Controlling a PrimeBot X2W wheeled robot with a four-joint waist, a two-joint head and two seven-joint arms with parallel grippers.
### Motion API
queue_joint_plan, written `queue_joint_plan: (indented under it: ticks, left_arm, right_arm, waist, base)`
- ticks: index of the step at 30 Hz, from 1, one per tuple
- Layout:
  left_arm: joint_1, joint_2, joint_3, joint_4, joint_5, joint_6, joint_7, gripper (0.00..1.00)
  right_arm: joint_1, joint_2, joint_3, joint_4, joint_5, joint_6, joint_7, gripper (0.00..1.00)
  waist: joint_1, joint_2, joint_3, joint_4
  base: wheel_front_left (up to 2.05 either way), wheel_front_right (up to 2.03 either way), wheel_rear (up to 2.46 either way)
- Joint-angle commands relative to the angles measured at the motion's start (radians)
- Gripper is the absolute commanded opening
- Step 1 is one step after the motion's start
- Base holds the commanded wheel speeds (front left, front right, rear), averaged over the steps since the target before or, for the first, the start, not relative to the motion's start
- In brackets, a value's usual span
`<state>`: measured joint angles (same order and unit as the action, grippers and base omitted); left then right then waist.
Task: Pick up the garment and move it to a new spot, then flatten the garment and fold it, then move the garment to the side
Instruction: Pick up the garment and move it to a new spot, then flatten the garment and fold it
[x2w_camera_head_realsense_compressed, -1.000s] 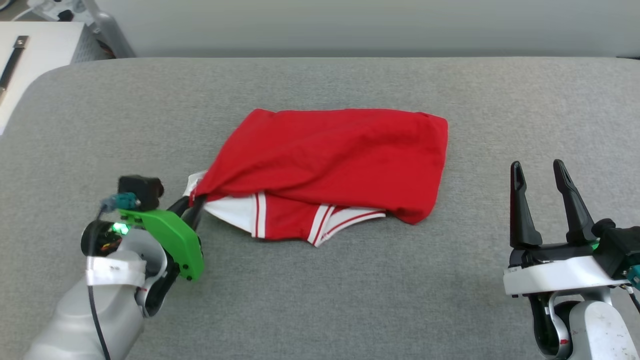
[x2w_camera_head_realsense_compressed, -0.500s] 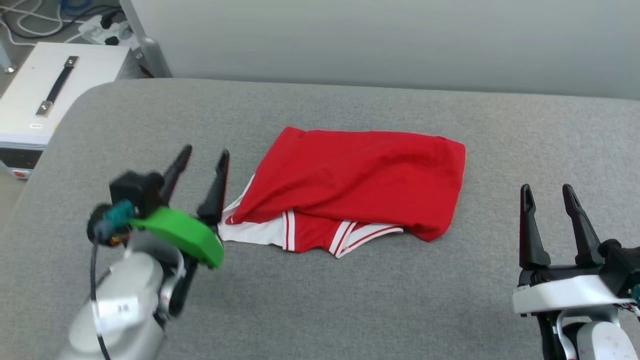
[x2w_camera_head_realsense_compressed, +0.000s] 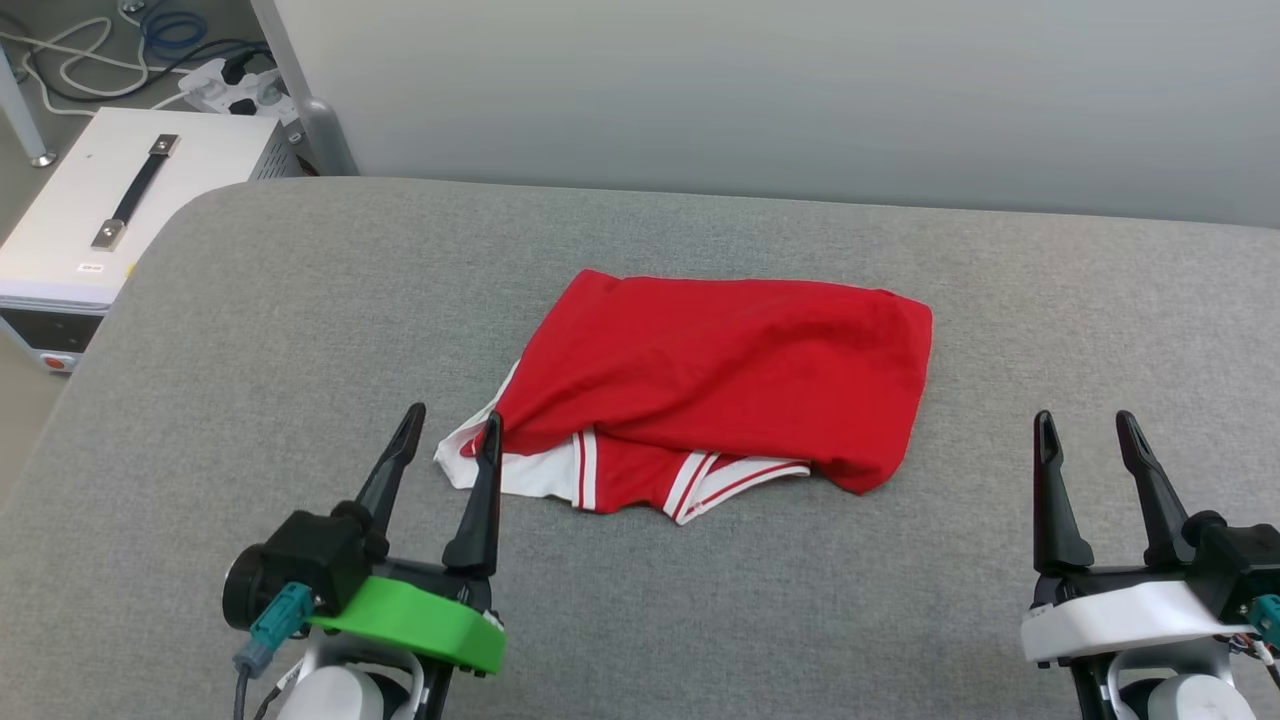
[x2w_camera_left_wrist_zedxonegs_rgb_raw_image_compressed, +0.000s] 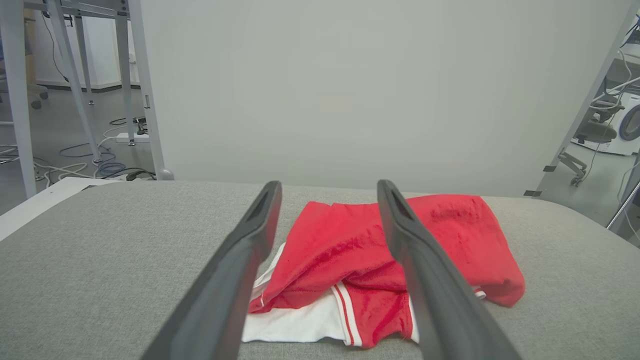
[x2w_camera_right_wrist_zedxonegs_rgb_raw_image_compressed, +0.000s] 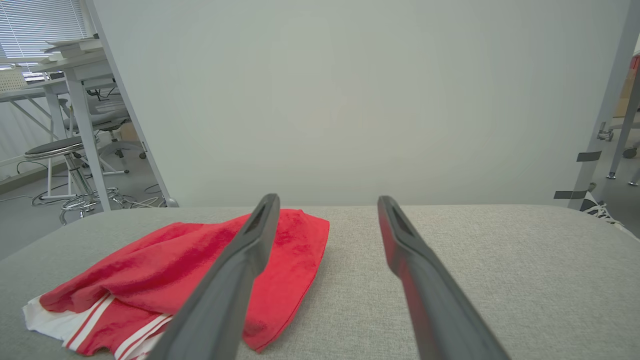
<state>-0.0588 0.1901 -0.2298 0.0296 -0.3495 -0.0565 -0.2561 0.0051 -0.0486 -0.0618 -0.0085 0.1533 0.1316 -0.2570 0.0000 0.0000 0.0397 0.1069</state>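
Observation:
The garment (x2w_camera_head_realsense_compressed: 730, 375) lies folded in a loose red rectangle on the grey padded table (x2w_camera_head_realsense_compressed: 700, 600), with a white sleeve and striped trim sticking out along its near edge. In the left wrist view the garment (x2w_camera_left_wrist_zedxonegs_rgb_raw_image_compressed: 345, 250) rests just beyond the fingers. My left gripper (x2w_camera_head_realsense_compressed: 447, 430) stands open at the lower left, its right fingertip close to the white sleeve corner, holding nothing. Apart from the cloth, my right gripper (x2w_camera_head_realsense_compressed: 1085, 432) is open and empty at the lower right. From the right wrist view the garment (x2w_camera_right_wrist_zedxonegs_rgb_raw_image_compressed: 190, 270) lies to the left.
A white case with a black handle (x2w_camera_head_realsense_compressed: 110, 215) stands off the table's far left corner, with cables and a power strip (x2w_camera_head_realsense_compressed: 220, 85) on the floor behind it. A pale wall panel (x2w_camera_head_realsense_compressed: 750, 90) runs along the table's far edge.
My left gripper has let go of the garment's sleeve corner, opened wide and drawn back toward me. The garment stays put. The head camera has tilted, shifting the whole picture. The right gripper is unchanged.

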Motion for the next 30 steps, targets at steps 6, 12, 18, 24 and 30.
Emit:
queue_joint_plan:
  ticks: [6,12,18,24,30]
  left_arm:
    - [0.028,-0.056,0.063,0.011,0.069,-0.053,-0.006,1.0]
    - [0.029,-0.082,0.084,0.031,0.094,-0.069,-0.006,1.0]
    - [0.011,-0.096,0.08,0.039,0.099,-0.073,-0.006,1.0]
    - [-0.023,-0.099,0.052,0.038,0.085,-0.074,-0.006,1.0]
    - [-0.062,-0.108,0.032,0.04,0.071,-0.074,-0.006,1.0]
  right_arm:
    - [0.011,-0.002,0.008,0.012,-0.018,-0.001,-0.005,1.0]
    - [0.005,-0.002,0.014,0.015,-0.012,-0.001,-0.005,1.0]
    - [-0.045,-0.003,0.084,0.026,-0.047,-0.001,0.142,1.0]
    - [-0.179,-0.115,0.192,0.012,-0.014,-0.001,0.498,1.0]
    - [-0.335,-0.233,0.263,0.04,0.138,-0.001,0.937,1.0]
  waist:
    - [0.0,0.0,0.002,0.003]
    - [0.0,0.0,0.009,0.013]
    - [0.0,0.0,0.041,0.037]
    - [0.0,0.0,0.099,0.078]
    - [0.0,0.0,0.158,0.137]
  base:
    - [0.0,0.0,0.0]
    - [0.0,0.0,0.0]
    - [0.0,0.0,0.0]
    - [0.0,0.0,0.0]
    - [0.0,0.0,0.0]
